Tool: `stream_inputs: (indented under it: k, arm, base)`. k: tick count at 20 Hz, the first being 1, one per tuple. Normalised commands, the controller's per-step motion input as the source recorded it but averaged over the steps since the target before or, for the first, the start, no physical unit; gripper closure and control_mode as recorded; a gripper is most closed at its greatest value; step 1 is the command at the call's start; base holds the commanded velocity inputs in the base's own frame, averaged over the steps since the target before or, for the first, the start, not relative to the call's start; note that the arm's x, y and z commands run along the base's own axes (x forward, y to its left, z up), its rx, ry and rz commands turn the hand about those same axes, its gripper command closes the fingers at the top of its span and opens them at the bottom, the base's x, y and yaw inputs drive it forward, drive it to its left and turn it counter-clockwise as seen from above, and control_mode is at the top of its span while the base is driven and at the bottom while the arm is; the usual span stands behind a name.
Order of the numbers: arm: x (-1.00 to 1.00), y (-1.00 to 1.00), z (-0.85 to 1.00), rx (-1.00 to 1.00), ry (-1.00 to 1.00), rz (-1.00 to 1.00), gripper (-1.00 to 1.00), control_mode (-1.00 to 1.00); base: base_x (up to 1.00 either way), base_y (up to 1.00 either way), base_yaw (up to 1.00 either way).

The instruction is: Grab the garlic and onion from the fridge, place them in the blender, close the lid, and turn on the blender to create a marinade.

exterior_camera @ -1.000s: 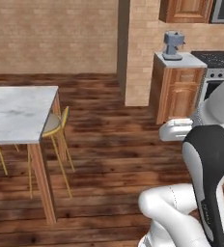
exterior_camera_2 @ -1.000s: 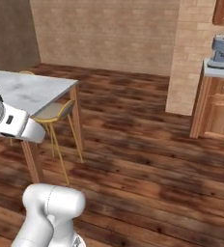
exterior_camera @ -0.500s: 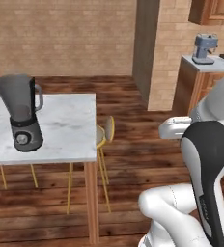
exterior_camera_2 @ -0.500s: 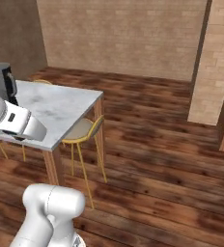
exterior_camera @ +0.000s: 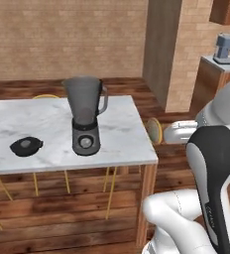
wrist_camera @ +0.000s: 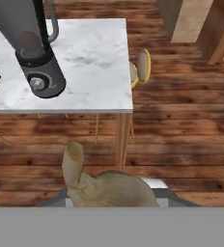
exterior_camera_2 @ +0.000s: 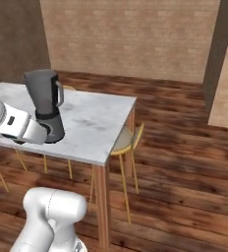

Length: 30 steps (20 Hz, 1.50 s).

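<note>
End effector (wrist_camera: pixel 106 185) clamped on garlic (wrist_camera: pixel 97 183)

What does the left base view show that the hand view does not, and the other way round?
The left base view has a blue-grey coffee machine on a wooden cabinet at the far right, and the blender's open top. The hand view has a tan garlic very close at its bottom edge, apparently held in the jaws. Both share the blender on the marble table, the black lid lying beside it, and the yellow chair.
</note>
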Motion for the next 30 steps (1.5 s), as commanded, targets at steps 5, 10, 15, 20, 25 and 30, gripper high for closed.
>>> stream_inputs:
  k: [5, 10, 15, 20, 25, 30]
  arm:
    - [0.0, 0.0, 0.0, 0.0, 0.0, 0.0, 1.0, 1.0]
    - [0.0, 0.0, 0.0, 0.0, 0.0, 0.0, 1.0, 1.0]
    - [0.0, 0.0, 0.0, 0.0, 0.0, 0.0, 1.0, 1.0]
    - [0.0, 0.0, 0.0, 0.0, 0.0, 0.0, 1.0, 1.0]
    - [0.0, 0.0, 0.0, 0.0, 0.0, 0.0, 1.0, 1.0]
    - [0.0, 0.0, 0.0, 0.0, 0.0, 0.0, 1.0, 1.0]
  base:
    - [0.03, 1.0, -0.18]
    - [0.03, 1.0, -0.2]
    - [0.46, 1.0, -0.15]
    - [0.68, 0.66, -0.02]
    - [0.37, 0.06, 0.0]
    - [0.0, -0.12, 0.0]
